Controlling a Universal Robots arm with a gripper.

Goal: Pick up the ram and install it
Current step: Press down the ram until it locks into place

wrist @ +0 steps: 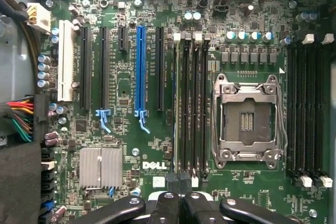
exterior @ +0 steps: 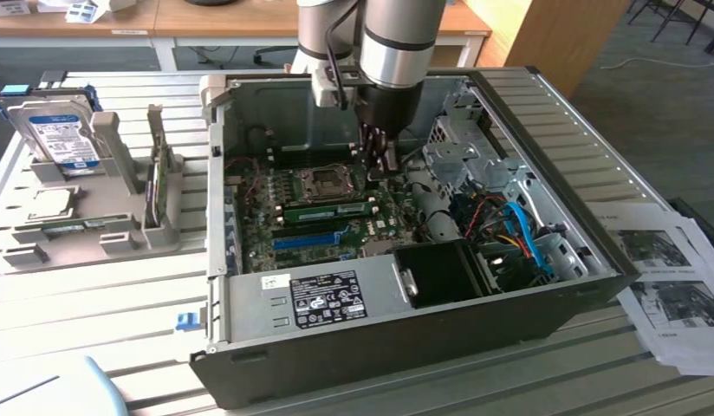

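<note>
Along the tabletop's edge at the exterior view's left stands a gray rack point(exterior: 114, 234) carrying a hard drive point(exterior: 55, 130). The open computer case point(exterior: 369, 338) takes the middle of the tabletop, with its motherboard point(exterior: 290, 195) facing up. On that board the ram point(exterior: 334, 211) lies lengthwise in the bank of memory slots point(wrist: 191, 103), between the blue slot point(exterior: 305, 240) and the CPU socket point(exterior: 326, 180). The gripper point(exterior: 384, 169) hangs inside the case over the end of the ram toward the exterior view's right. Its fingers are pressed together with nothing between them. Whether the tips touch the stick cannot be told. The step in hand looks like seating the ram by pushing with the closed tips. To do that well, the push should go straight down onto the stick's top edge, close to the end latch. There should be no sideways lean toward the socket or the neighbouring slots. The force should be steady rather than a jab. The stick counts as home only when both ends sit level. Printed sheets point(exterior: 669, 277) lie at the tabletop's edge at the exterior view's right, beside the case.
</note>
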